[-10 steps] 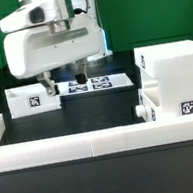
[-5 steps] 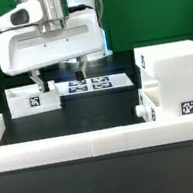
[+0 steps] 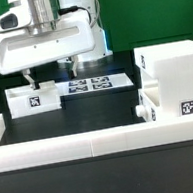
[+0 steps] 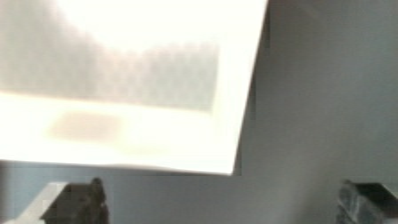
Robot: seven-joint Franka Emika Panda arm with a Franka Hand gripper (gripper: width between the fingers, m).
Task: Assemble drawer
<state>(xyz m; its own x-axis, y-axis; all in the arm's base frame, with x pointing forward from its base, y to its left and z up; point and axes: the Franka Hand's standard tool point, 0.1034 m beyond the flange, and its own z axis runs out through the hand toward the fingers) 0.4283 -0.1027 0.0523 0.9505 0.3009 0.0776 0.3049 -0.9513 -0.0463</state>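
Arm shifted twd exterior view's left; fingers [image 3: 29, 83] spread, empty, beside tray box [image 3: 29, 101] nr that tabletop [image 3: 97, 110] edge. Box off to one side, long axis left-right.

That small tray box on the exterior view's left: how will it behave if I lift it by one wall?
The tray box looks like hard white plastic, so probably stiff. It seems hollow, likely light. Its smooth faces may slip in the tool, and gripped off-centre it could tilt.
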